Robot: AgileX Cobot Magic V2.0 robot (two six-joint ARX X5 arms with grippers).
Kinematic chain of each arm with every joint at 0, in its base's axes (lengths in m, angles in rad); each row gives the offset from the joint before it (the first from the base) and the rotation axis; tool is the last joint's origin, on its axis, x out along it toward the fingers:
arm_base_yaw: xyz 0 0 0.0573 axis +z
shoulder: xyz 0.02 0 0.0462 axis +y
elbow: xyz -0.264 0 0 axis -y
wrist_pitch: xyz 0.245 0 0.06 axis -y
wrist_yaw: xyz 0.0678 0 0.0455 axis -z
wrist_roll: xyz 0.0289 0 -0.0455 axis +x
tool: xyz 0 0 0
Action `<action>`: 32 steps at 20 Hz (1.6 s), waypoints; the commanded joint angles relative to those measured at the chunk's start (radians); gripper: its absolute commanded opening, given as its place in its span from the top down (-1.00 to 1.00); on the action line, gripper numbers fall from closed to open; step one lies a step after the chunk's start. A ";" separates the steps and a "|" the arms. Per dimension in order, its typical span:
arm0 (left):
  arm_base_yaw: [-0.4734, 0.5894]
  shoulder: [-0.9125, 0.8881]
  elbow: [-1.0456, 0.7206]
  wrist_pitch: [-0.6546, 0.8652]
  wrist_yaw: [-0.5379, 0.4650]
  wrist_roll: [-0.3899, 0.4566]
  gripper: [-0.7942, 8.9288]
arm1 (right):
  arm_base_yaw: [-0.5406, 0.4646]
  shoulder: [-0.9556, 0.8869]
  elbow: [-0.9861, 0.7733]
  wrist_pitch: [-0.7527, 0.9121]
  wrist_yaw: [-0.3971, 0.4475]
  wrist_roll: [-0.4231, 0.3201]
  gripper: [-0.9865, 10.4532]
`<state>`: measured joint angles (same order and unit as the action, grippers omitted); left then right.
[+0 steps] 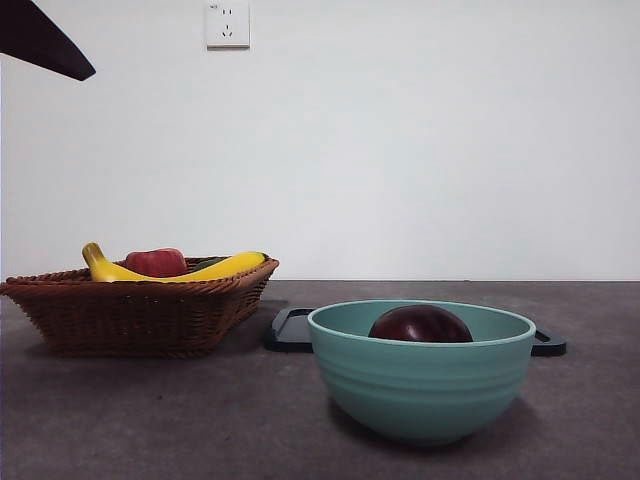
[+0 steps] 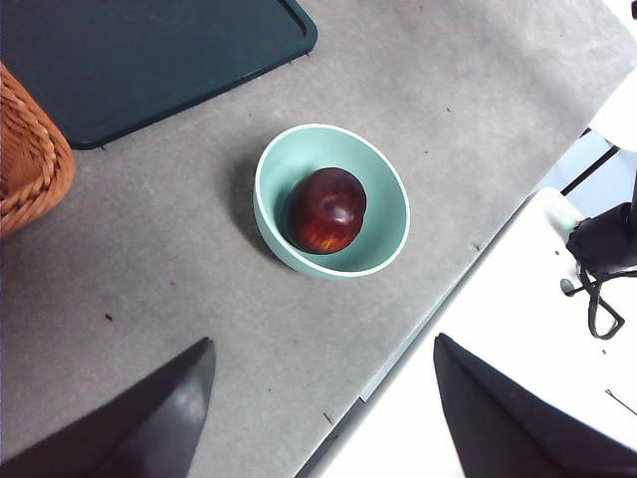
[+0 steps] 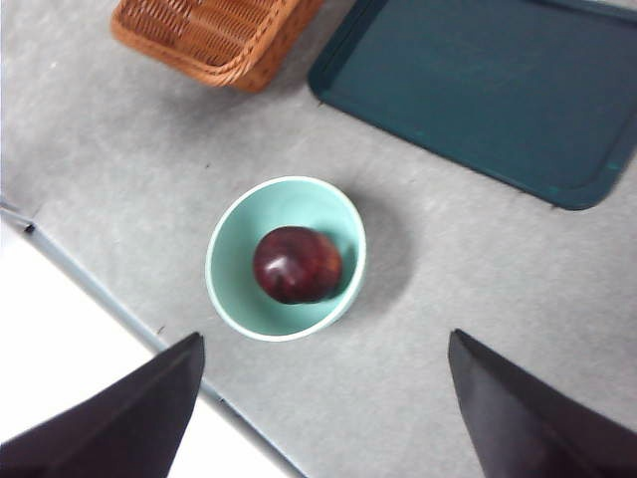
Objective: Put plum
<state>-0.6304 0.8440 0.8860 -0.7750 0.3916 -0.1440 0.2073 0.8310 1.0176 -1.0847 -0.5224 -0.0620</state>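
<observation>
Plum [image 2: 326, 210] sits in the teal bowl [image 2: 383, 254] on the bench [image 2: 179, 259]. Left gripper [image 2: 323, 413] and right gripper [image 3: 328, 408] both hover high above, jaws spread, holding nothing. Risk: a descending jaw could clip the rim and tip the bowl; the glossy round fruit may slip.

The bowl [image 1: 421, 372] stands alone on the grey table [image 1: 150, 420], with bare surface all round it. The plum [image 1: 421, 324] lies in it, its top level with the rim and open from above. The basket [image 1: 135, 310] stands well apart to one side. The flat tray [image 1: 290, 330] lies just behind the bowl. Both grippers hang high above with jaws spread.
</observation>
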 commanded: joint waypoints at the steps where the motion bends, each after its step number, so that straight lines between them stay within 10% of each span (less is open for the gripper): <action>1: -0.006 0.005 0.005 0.008 0.003 -0.004 0.13 | 0.025 0.012 0.008 0.006 -0.002 0.042 0.14; 10: -0.006 0.005 0.005 0.009 0.003 -0.003 0.13 | 0.200 0.172 -0.263 0.386 0.021 0.251 0.17; 20: -0.006 0.005 0.005 0.008 0.003 -0.003 0.13 | 0.319 0.473 -0.272 0.610 0.249 0.269 0.40; 32: -0.006 0.005 0.005 0.010 0.002 0.001 0.13 | 0.323 0.565 -0.271 0.706 0.214 0.273 0.81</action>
<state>-0.6304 0.8440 0.8860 -0.7746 0.3916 -0.1448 0.5228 1.3834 0.7433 -0.3901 -0.3035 0.1997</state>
